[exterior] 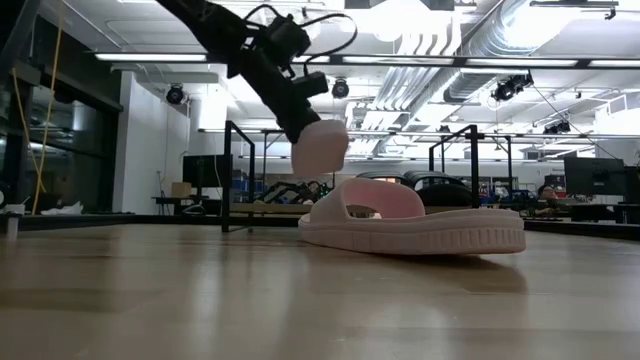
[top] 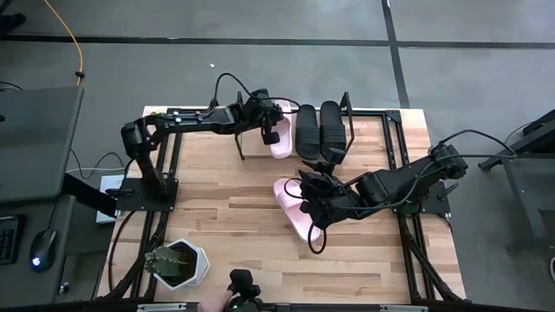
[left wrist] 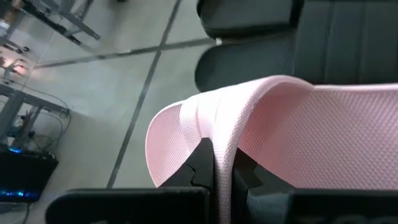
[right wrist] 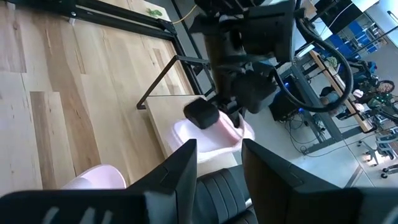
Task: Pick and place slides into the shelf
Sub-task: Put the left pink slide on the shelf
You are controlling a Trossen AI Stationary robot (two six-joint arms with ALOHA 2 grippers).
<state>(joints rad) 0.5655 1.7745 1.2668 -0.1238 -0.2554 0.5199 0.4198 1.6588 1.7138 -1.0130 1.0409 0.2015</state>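
Two black slides (top: 318, 130) lie side by side on the shelf (right wrist: 163, 127) at the table's far edge. My left gripper (top: 267, 130) is shut on a pale pink slide (top: 280, 132) just left of them, over the shelf's free part. In the low view this slide (exterior: 320, 145) hangs tilted above the table. A second pink slide (top: 293, 206) rests sole down on the table's middle. My right gripper (top: 317, 204) hovers over it, open (right wrist: 217, 168), with nothing between its fingers. My left gripper pinches the pink slide's strap at its edge (left wrist: 219, 127) between its two fingers, one on each face of the strap. The fingers slant down from the table's left. The slide hangs tilted below them; whether it touches the shelf board, I cannot tell.
A potted plant in a white pot (top: 178, 264) stands at the near left corner. A small camera (top: 244, 286) sits at the near edge. Black frame rails (top: 395, 139) run along the table's sides. Bare wood lies left of the middle slide.
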